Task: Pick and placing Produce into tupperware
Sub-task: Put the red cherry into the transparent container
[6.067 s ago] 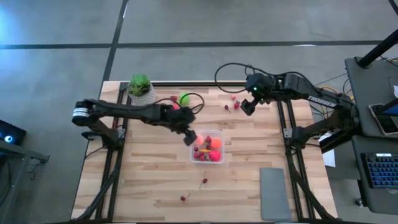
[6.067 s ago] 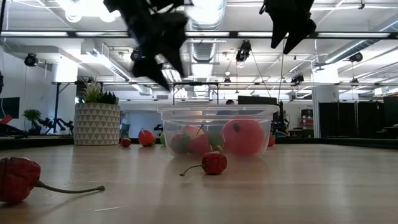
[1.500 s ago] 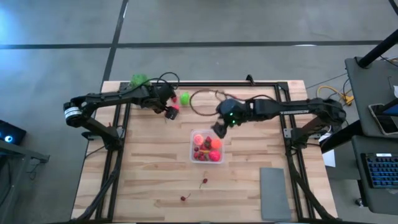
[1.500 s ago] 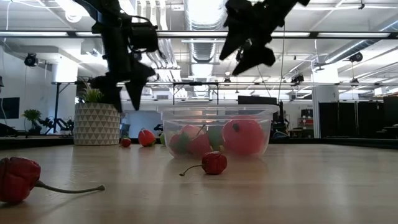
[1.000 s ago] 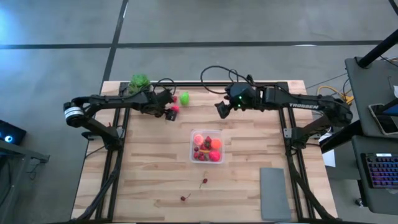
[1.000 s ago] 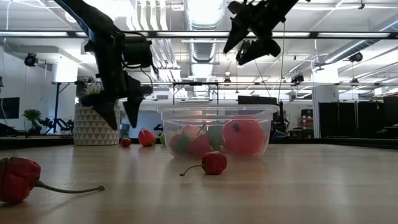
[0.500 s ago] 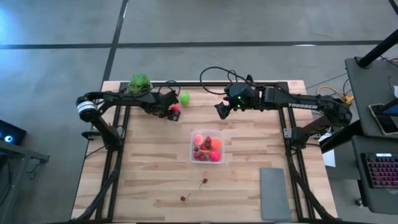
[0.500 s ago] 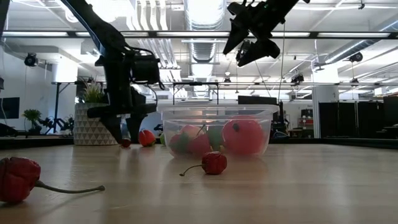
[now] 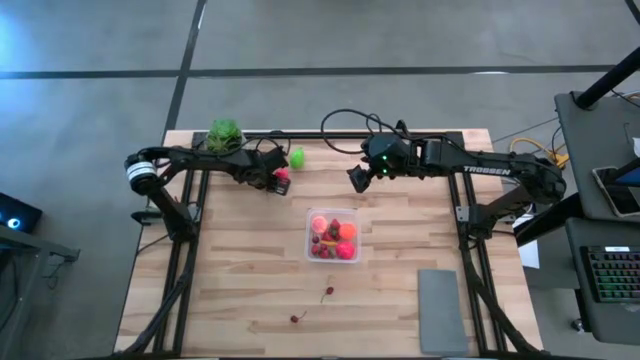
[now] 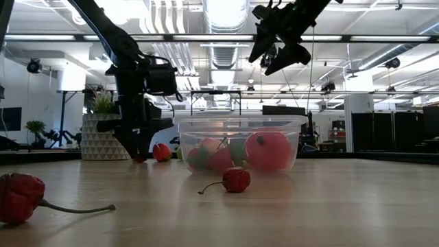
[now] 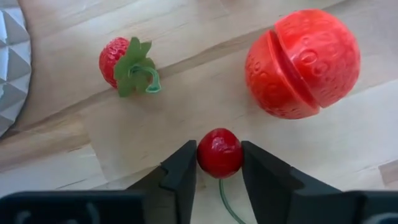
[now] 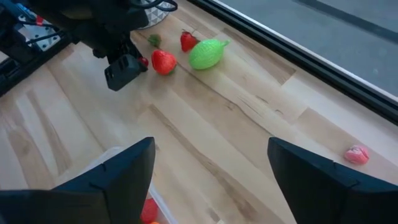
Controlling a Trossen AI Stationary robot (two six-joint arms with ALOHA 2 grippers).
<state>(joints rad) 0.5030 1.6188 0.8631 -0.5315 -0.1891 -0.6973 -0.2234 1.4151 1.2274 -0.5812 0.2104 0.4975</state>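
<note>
From above, the left gripper (image 9: 277, 184) has come down low at the far left of the table (image 9: 240, 300) beside the potted plant (image 9: 224, 136), while the right gripper (image 9: 356, 180) hovers high, far of the tupperware (image 9: 333, 236) at mid-table (already holding several fruits).

In the low view, the left gripper (image 10: 137, 152) has dropped to the tabletop, its fingers drawn in compared with half a second ago; the right one (image 10: 274, 51) hangs spread and empty.

The left wrist view shows the change: the fingers (image 11: 183, 168) now pinch a small red cherry (image 11: 219, 152), a strawberry (image 11: 121, 62) and a large red fruit (image 11: 303, 62) lying just beyond. The grasp looks made, so a lift should follow.

The right wrist view shows its fingers (image 12: 118, 171) wide apart.
</note>
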